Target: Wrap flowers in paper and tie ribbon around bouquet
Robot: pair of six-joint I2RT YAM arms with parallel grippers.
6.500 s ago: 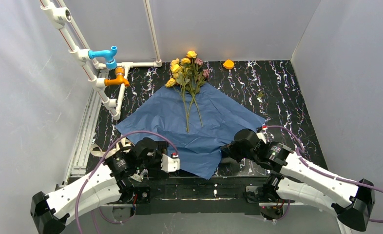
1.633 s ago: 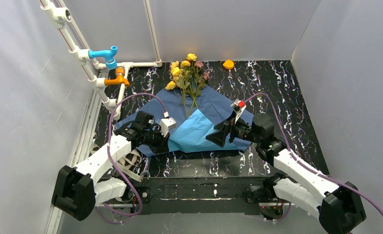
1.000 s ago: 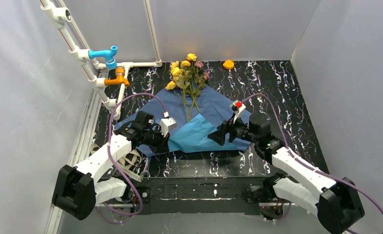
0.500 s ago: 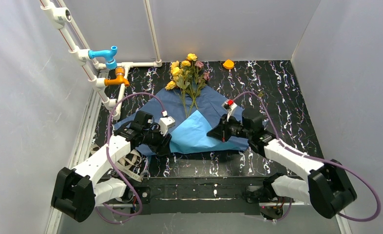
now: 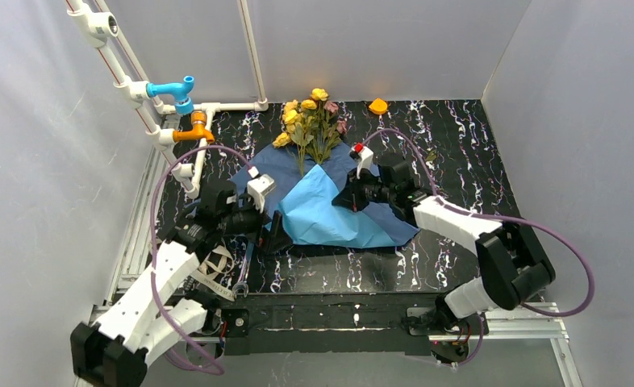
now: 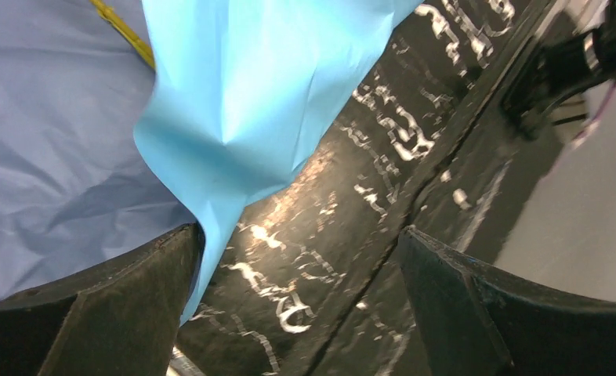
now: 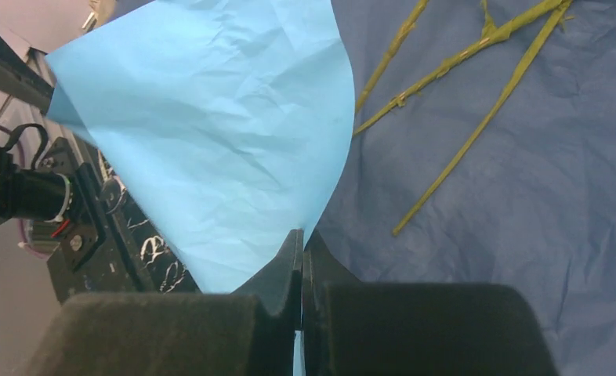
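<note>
Pinches the folded flap of the paper (image 5: 330, 211) in the right end effector (image 7: 301, 251), jaws clenched flat on the thin edge. Holds the left end effector (image 6: 297, 305) released, jaws spread wide, the flap's lower corner just beside one finger but not gripped.

Finds the paper at the centre of the top view, spread on the worktop (image 5: 459, 145), near half turned over toward the flowers (image 5: 310, 121): heads at upper centre, stems down on the sheet. Finds the ribbon (image 5: 221, 260) at lower left, by the left arm, apart from the paper.

Judges the sheet light, limp, quick to crease or tear: best taken at edges or corners, never dragged hard. Judges the dried heads brittle; better handled by the stems.

Sees open worktop at right, crowding by pipes (image 5: 177, 113) at upper left.
</note>
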